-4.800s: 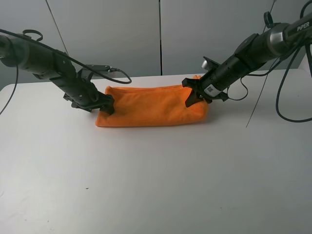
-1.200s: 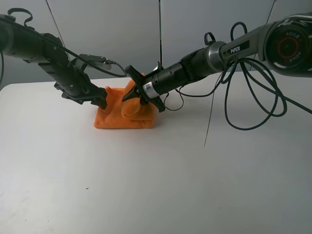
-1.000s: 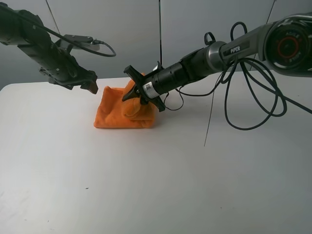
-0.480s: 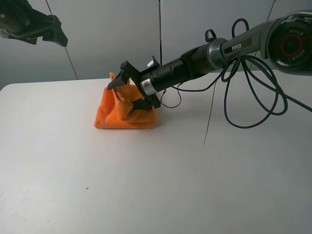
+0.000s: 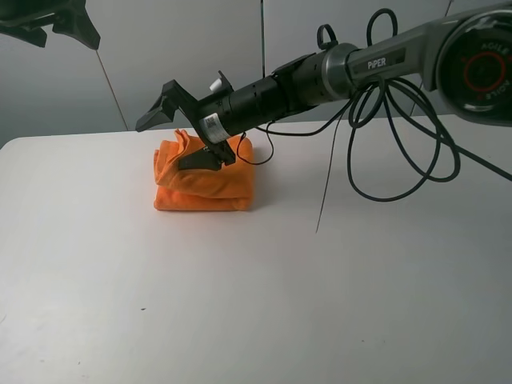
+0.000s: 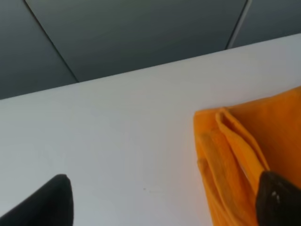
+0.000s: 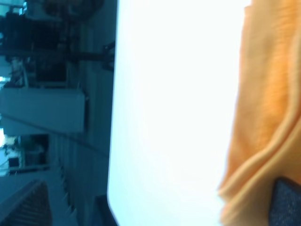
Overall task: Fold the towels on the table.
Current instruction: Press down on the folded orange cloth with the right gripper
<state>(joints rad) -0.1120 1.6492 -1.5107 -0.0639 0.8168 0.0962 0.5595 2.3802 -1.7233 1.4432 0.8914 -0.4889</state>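
Currently the orange towel (image 5: 202,178) lies folded into a compact, thick bundle on the white surface (image 5: 256,296), toward the far left portion of it, close to the rear edge. Several layers are stacked, with a ridge of cloth standing up at the bundle's rear left corner. In the left wrist view the towel (image 6: 249,160) shows stacked folded edges, lying flat on the surface (image 6: 108,141).

The right tool (image 5: 174,132) reaches across the middle from the right and is positioned directly over the towel. Its jaws are spread wide: one finger points down and to the left, clear of the cloth, and the other lies low against the top of the bundle. Nothing is gripped between them. The right wrist view shows the towel (image 7: 268,108) beside the bright surface (image 7: 174,103), with one dark fingertip at the frame corner.

The left tool (image 5: 56,24) is raised high at the upper left corner of the exterior view, well apart from the towel. Its jaws are fully spread and hold nothing.
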